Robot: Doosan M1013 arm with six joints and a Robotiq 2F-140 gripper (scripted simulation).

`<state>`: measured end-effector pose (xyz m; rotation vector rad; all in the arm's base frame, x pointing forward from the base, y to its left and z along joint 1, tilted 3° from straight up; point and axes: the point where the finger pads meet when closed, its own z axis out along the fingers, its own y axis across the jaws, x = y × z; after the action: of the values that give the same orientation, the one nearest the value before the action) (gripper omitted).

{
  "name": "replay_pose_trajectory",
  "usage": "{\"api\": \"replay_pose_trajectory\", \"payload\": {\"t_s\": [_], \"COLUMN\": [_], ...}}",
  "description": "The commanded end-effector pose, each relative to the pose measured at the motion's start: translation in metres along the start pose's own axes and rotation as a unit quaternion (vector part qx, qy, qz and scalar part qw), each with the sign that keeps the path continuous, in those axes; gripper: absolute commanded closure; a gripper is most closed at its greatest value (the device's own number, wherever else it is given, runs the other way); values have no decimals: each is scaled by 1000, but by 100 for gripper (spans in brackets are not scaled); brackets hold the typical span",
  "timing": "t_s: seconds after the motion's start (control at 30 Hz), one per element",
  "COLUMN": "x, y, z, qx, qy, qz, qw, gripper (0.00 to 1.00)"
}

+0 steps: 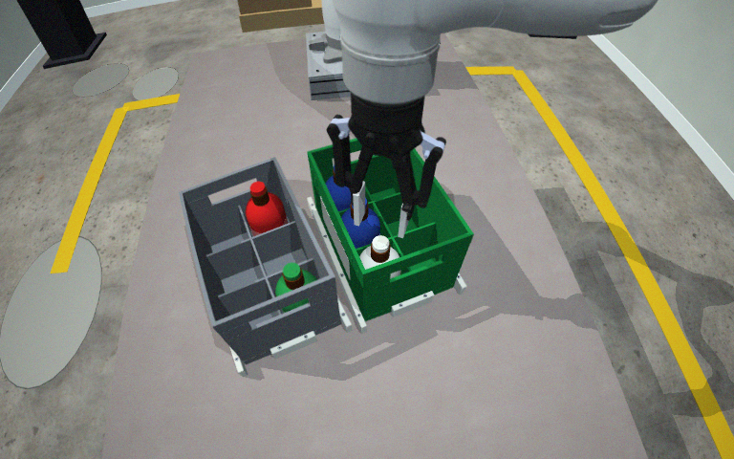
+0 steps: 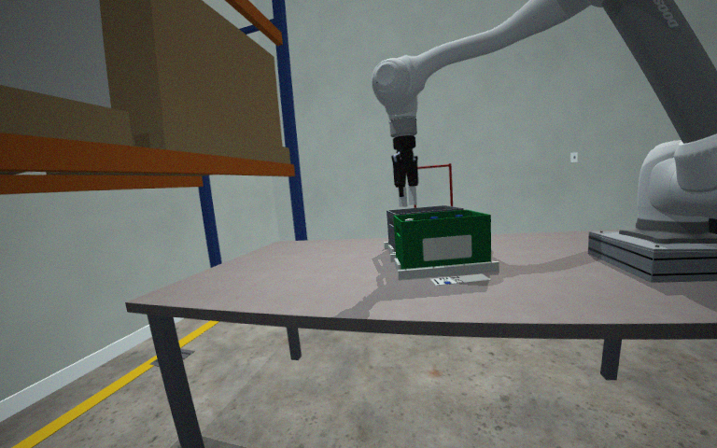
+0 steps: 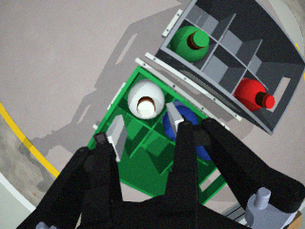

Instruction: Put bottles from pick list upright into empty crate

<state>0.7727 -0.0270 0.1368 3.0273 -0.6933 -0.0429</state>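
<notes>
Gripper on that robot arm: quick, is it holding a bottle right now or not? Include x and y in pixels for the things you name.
Gripper (image 1: 380, 216) (image 2: 407, 204) (image 3: 146, 118): open, holding nothing, above the green crate (image 1: 415, 292) (image 2: 449, 256) (image 3: 130, 180).
</notes>
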Motion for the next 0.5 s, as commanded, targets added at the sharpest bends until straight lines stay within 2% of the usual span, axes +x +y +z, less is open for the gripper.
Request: {"api": "replay_pose_trajectory", "payload": {"t_s": [0.0, 0.2, 0.47], "x": [0, 0, -29], "y": [0, 0, -19], "z": [-7, -15, -25], "qx": [0, 0, 0], "qy": [0, 0, 0], "qz": [0, 0, 0], "qw": [1000, 1000, 1000], "gripper": [62, 62, 62]}}
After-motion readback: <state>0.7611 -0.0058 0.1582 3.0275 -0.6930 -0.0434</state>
